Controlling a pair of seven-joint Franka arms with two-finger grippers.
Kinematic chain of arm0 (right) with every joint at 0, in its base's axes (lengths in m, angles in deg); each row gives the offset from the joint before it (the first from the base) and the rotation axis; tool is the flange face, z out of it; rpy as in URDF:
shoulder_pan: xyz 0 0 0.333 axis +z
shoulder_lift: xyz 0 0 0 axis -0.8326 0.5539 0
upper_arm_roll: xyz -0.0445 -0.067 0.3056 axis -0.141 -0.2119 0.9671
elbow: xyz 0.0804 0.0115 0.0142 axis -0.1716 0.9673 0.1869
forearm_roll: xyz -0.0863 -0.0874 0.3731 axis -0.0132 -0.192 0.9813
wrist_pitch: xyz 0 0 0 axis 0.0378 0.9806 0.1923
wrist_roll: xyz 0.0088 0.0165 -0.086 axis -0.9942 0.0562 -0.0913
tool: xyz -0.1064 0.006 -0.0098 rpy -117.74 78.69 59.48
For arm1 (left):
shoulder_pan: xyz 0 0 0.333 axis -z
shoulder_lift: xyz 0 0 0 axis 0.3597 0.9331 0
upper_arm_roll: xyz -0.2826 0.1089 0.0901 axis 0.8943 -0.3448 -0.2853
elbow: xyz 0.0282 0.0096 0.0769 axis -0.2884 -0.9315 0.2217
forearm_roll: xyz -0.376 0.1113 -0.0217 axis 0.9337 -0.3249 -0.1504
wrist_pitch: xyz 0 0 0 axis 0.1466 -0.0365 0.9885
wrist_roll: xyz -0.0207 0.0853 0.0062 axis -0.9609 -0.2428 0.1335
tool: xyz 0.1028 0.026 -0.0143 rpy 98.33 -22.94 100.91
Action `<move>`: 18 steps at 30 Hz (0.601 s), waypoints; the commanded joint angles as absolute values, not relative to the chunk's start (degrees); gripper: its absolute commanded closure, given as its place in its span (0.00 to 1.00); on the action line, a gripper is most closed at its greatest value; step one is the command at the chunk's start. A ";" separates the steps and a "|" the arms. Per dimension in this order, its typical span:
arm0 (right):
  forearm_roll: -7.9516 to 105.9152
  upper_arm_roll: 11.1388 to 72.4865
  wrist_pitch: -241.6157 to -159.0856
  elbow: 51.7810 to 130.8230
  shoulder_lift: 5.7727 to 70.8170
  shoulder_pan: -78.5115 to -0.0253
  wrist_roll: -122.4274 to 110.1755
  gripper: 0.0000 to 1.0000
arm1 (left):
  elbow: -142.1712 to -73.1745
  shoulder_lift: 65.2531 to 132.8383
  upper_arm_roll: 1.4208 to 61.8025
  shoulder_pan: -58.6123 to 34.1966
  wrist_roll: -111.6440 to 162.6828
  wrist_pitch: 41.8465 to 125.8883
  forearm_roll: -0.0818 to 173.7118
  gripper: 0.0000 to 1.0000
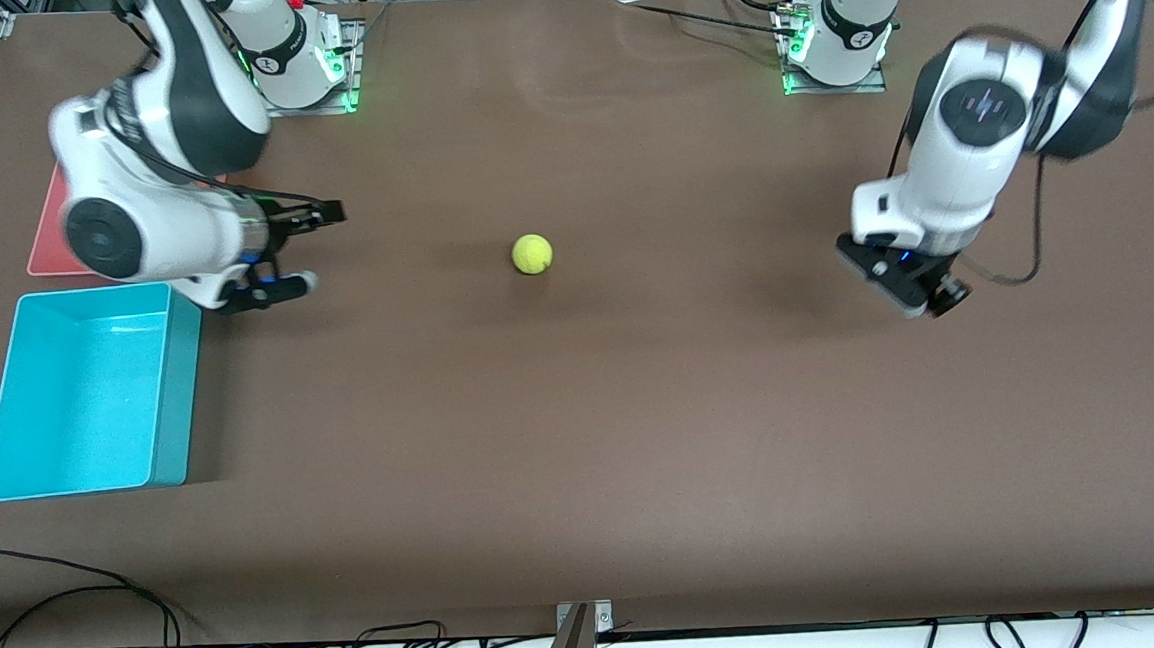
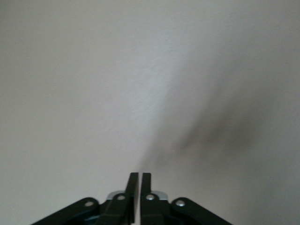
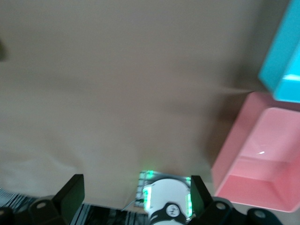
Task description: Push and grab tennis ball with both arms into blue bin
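From the front view, the small fuzzy yellow-green tennis ball (image 1: 532,254) sits alone on the brown table (image 1: 584,444), about midway between the two arms and well apart from the bright cyan rectangular plastic bin (image 1: 90,392) at the right arm's end. A pink bin (image 1: 46,236) lies farther from the camera than the cyan one, mostly covered by the right arm. The right gripper (image 1: 307,245) hangs high beside the cyan bin, its jaws spread wide and empty. The left gripper (image 1: 910,289) hovers over bare table at its own end; its fingers are hidden under the wrist here.

The ball looks light, springy and prone to roll; its felt should grip well if pinched across its middle.

In the left wrist view, the left gripper's (image 2: 139,185) jaws stand nearly together, holding nothing, over blurred table.

In the right wrist view, the right gripper's (image 3: 133,192) jaws are wide; both bins are cut off at the edge and the ball is absent.
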State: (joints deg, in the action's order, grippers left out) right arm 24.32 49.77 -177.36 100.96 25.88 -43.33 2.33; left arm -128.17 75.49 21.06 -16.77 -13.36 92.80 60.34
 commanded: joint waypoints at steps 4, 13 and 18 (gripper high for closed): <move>26.55 49.46 -184.30 107.23 25.38 -38.53 5.67 0.00 | -129.78 64.64 21.02 -16.95 -14.33 85.71 62.79 0.00; 26.64 49.46 -197.83 115.76 25.73 -34.40 5.85 0.00 | -128.38 57.87 19.88 -18.44 -13.89 79.30 70.34 0.00; 26.81 49.55 -204.43 118.22 27.48 -32.12 6.29 0.00 | -124.07 57.60 17.95 -18.97 -13.02 73.42 73.69 0.00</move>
